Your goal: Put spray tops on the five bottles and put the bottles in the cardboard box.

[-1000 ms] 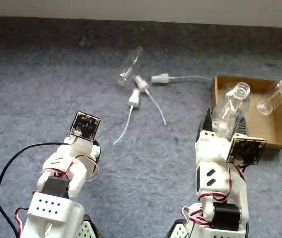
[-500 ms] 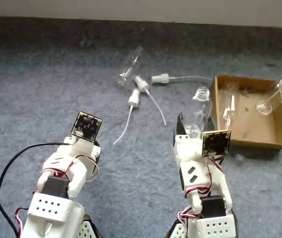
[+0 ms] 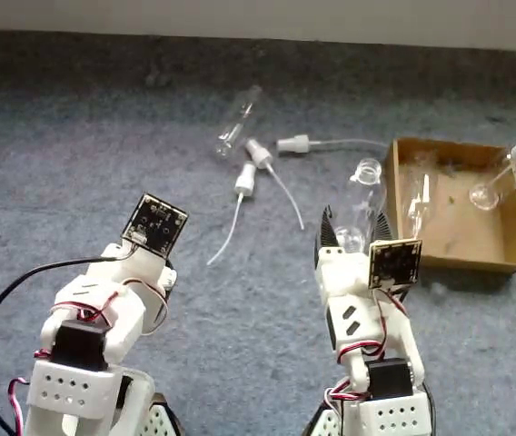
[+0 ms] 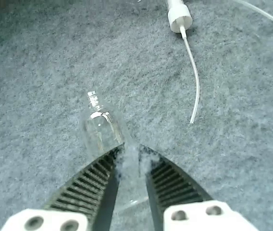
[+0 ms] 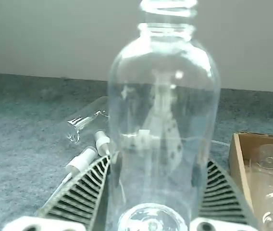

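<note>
My right gripper (image 3: 356, 232) is shut on a clear open-necked bottle (image 3: 365, 195), held upright just left of the cardboard box (image 3: 511, 243). In the right wrist view that bottle (image 5: 161, 115) stands between the ribbed fingers (image 5: 86, 185). My left gripper (image 4: 134, 150) is shut and empty above another clear bottle (image 4: 100, 131), low over the carpet. A white spray top (image 4: 179, 19) with a long tube lies beyond it. Three spray tops (image 3: 247, 177) (image 3: 260, 153) (image 3: 294, 143) lie mid-table. The box holds a topped bottle (image 3: 512, 168) and an open one (image 3: 419, 204).
One more clear bottle (image 3: 238, 123) lies on the grey carpet behind the spray tops. The left arm (image 3: 104, 309) has a black cable (image 3: 4, 309) looping off its left side. A dark strip and a pale wall run along the far edge.
The right arm carried its bottle leftwards out from over the box, then held still. The left arm has shifted a little left and turned.
</note>
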Controlling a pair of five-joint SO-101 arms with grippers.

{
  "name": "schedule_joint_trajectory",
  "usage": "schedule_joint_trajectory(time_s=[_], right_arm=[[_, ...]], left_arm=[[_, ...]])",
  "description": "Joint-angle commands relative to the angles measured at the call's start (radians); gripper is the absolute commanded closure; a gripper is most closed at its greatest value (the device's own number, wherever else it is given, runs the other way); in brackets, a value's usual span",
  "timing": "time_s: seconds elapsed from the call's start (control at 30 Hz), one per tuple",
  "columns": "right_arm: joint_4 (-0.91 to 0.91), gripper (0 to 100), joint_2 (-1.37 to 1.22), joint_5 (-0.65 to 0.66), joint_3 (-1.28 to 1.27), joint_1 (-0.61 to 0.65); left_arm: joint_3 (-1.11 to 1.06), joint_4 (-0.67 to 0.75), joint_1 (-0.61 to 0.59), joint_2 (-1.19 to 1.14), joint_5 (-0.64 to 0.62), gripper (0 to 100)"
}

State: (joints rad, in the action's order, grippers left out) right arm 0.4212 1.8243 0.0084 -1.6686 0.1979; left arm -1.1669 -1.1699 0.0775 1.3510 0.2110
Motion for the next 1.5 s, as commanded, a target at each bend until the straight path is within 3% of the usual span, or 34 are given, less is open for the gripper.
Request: schedule_joint_trajectory(time_s=[0.0,0.17,0.43,0.57,1.07,1.23,1.47], right_arm=[[-0.122,81.0,0.004,-0.014,-0.119,0.007],[-0.130,81.0,0.012,-0.015,-0.173,0.007],[-0.160,81.0,0.012,-0.015,-0.173,0.007],[-0.176,81.0,0.008,-0.015,-0.173,0.004],[-0.002,81.0,0.010,-0.015,-0.173,0.008],[0.002,81.0,0.010,-0.015,-0.173,0.008],[0.002,81.0,0.010,-0.015,-0.173,0.008]], left_arm=[[0.176,-0.107,-0.047,-0.007,0.009,99],[0.308,-0.193,-0.056,-0.173,0.058,99],[0.611,-0.238,-0.045,-0.639,0.072,99],[0.799,-0.292,0.016,-0.894,0.072,99],[1.827,-0.583,0.157,-1.833,0.066,98],[1.949,-0.583,0.174,-1.991,0.064,87],[2.071,-0.578,0.168,-2.091,0.068,86]])
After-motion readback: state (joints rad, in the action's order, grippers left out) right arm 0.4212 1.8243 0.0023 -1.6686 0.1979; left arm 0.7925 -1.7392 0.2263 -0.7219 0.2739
